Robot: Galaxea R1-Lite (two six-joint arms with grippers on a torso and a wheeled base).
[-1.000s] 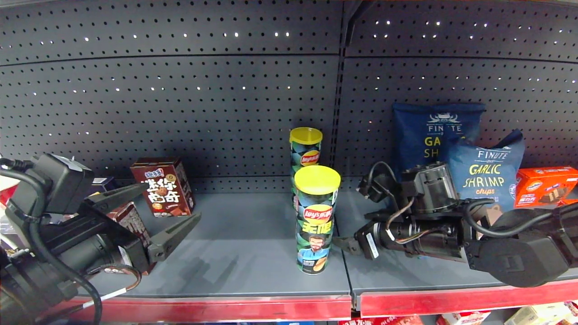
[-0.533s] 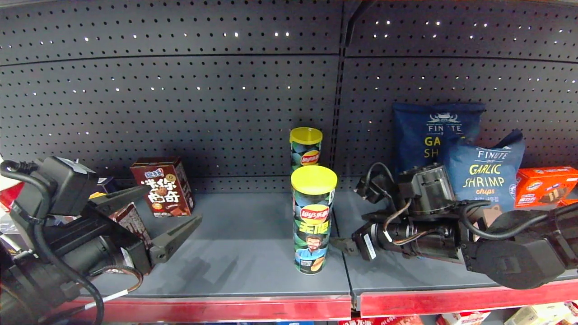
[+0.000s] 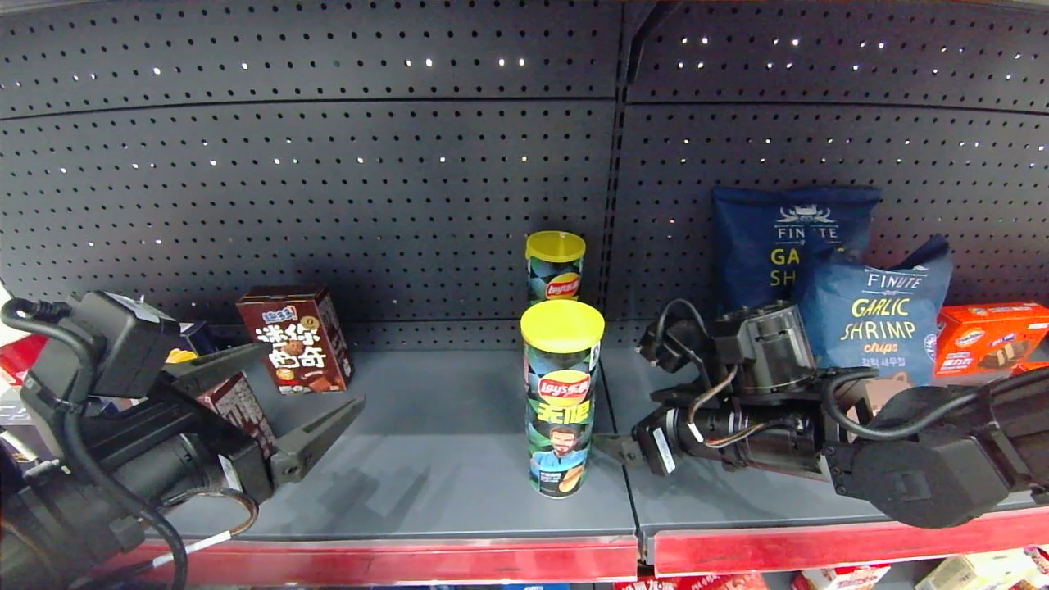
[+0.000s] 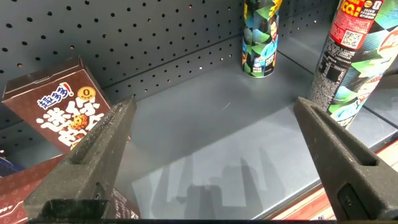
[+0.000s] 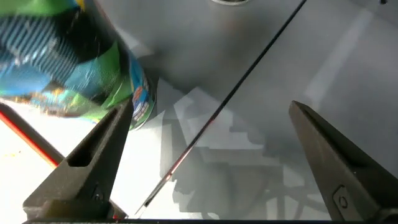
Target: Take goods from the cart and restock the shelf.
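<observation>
**Right gripper** [image 5: 205, 115], jaws spread wide and gripping nothing, is lying low over the shelf [image 3: 410, 459]. The left gripper [image 3: 315, 377] is likewise hanging open and empty. Behind the right gripper's wrist, two blue chip bags [image 3: 881, 315] are leaning on the back panel. Just off its fingertips, the front can [image 3: 561, 410] is standing upright near the shelf's red lip. It is probably lined up there with the rear can [image 3: 555, 266] to form a tidy row. Beyond the left gripper's fingers a chocolate box [image 3: 295, 338] is standing. The right wrist view is placing the front can beside one finger, outside the jaws, a relation the head view is hiding. The left wrist view is showing bare deck between both cans.
</observation>
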